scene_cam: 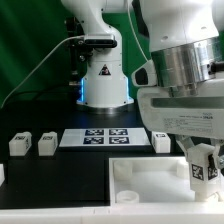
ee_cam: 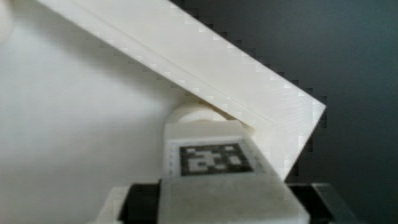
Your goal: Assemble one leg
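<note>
No legible text, only marker tags (ee_cam: 214, 158) on leg (ee_cam: 205, 126), marker board (scene_cam: 105, 137)

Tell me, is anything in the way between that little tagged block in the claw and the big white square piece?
Nothing visible. The gripper is shut on the leg, whose end sits right at a corner of the large white square piece. The spare legs and the marker board lie apart, farther back.

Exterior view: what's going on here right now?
The arm's gripper is shut on one leg, holding it at a corner of the large white square piece; whether it is seated there cannot be told. Three other legs lie loose on the table beside the marker board.
</note>
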{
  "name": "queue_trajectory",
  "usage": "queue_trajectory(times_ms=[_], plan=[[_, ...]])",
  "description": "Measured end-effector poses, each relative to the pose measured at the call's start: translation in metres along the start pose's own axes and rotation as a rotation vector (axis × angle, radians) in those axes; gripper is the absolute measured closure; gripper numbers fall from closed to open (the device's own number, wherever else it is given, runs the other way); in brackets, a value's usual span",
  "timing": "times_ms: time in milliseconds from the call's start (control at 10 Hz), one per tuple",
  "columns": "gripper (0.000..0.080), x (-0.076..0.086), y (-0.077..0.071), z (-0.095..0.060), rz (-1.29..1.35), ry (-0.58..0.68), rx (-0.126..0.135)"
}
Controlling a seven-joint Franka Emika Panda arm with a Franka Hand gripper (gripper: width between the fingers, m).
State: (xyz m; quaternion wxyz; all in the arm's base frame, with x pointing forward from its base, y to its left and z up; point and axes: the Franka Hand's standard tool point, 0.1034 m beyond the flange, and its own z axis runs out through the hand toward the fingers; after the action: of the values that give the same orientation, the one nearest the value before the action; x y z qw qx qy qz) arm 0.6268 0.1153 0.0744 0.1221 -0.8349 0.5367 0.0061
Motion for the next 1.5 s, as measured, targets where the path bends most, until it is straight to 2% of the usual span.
queue_trajectory(times_ms=[400,600,700,800,1000,1100,1200,1300,1400,1500], plan=[[0.0505,-0.004,-0.001,0.002,0.373,-0.017,0.005],[0.0505,-0.005,-0.004,0.004,0.664,-0.012,0.080],[0.0505,-0.005,-0.004,0.005,0.862,-0.026,0.140],[0.0505,-0.006,-0.005,0.005,0.899,-0.027,0.157],[0.0501,-0.006,-0.004,0.006,0.826,-0.022,0.153],[0.0289,-0.007,-0.004,0.006,0.825,-0.022,0.153],[0.0289,-0.010,-0.003,0.007,0.672,-0.020,0.122],[0.0169,-0.015,-0.002,0.008,0.485,-0.023,0.074],[0.0169,-0.020,-0.004,0.007,0.315,-0.026,0.014],[0.0155,-0.017,-0.005,0.007,0.223,-0.015,0.029]])
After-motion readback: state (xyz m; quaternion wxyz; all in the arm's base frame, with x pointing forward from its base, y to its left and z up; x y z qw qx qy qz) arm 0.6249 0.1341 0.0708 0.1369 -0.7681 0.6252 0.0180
